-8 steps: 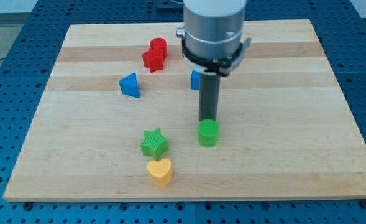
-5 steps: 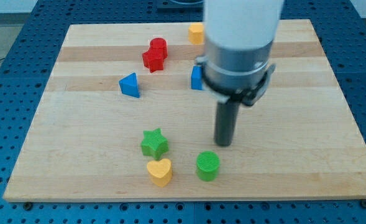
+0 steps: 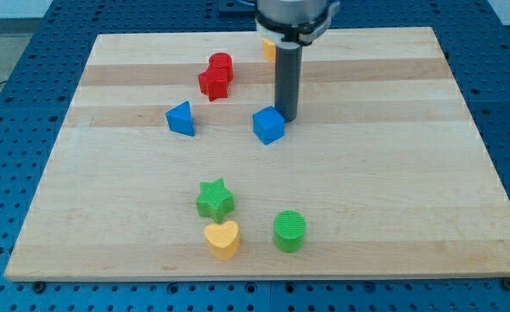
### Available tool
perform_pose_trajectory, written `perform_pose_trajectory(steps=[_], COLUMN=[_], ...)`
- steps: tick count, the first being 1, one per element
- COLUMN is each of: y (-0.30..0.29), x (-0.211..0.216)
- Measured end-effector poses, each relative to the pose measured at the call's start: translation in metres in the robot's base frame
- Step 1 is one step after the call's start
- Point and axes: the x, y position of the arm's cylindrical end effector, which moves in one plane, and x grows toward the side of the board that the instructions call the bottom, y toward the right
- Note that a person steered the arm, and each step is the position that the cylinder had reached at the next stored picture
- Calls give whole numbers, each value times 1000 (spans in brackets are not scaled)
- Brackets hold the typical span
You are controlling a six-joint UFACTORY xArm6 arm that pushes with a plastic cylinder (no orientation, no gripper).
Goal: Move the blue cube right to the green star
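So the blue cube (image 3: 269,126) is a small bright-blue block turned a bit corner-on, sitting around the middle of the wooden board (image 3: 393,199); my tip (image 3: 287,118) is right against its upper-right side, touching or just about; no jaws on me, only a straight dark rod, so nothing is held; the green star (image 3: 215,198) lies well below the cube, toward the view's bottom left, with a yellow heart (image 3: 222,239) just under it and a green cylinder (image 3: 289,231) nearby.
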Motion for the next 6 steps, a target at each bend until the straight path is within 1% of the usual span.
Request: perform_pose_trajectory(steps=[1,2,3,4,5,6], y=[-26,-55,-52,-25,-31,-60], x=[1,-11,22,58,95,102])
